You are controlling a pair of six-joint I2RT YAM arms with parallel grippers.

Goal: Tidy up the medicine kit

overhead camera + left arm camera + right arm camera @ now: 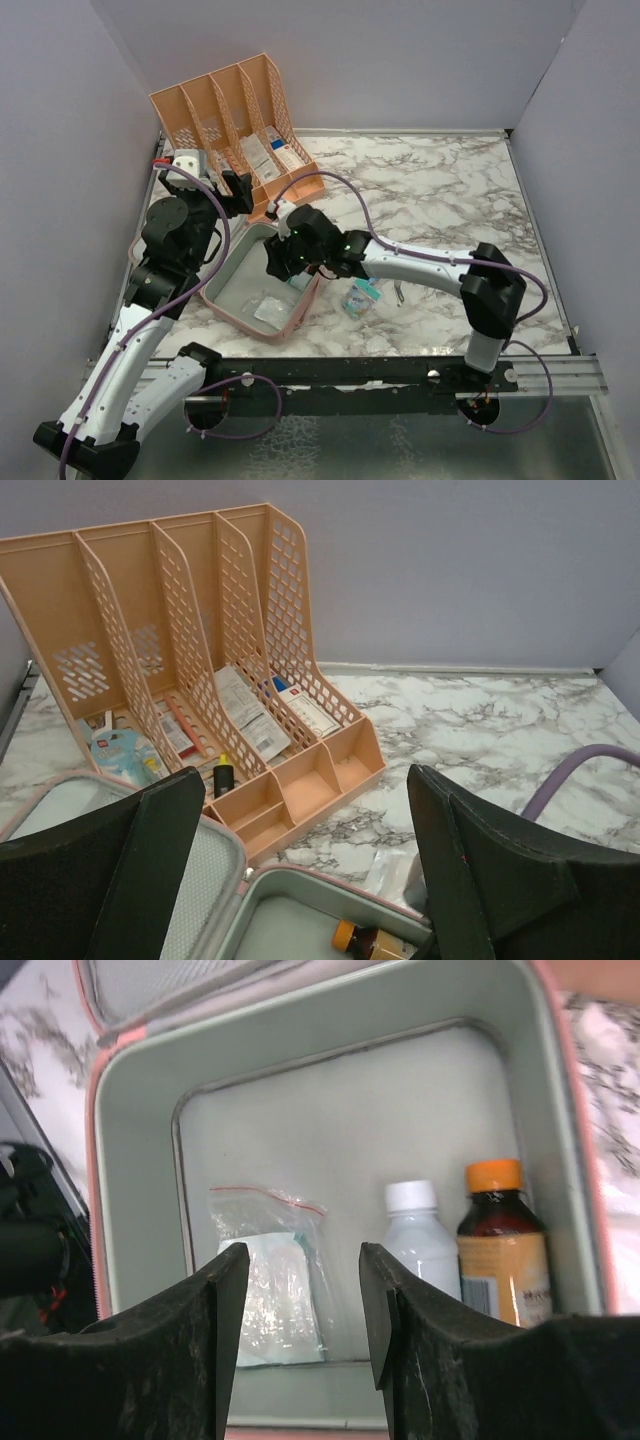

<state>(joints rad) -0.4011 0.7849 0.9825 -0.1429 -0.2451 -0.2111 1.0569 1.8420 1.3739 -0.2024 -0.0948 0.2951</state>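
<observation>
The medicine kit lies open on the marble table, pink outside with pale grey-green lining. In the right wrist view its tray holds a clear zip bag with a pale pad, a white-capped bottle and a brown bottle with an orange cap. My right gripper hangs open just above the tray, with nothing between its fingers. My left gripper is open and empty at the kit's far edge, beside the mesh lid. From there the brown bottle shows in the tray.
A peach slotted desk organizer stands at the back left with boxes and leaflets in its slots. A teal packet and a small dark item lie right of the kit. A clear bag lies just behind the kit.
</observation>
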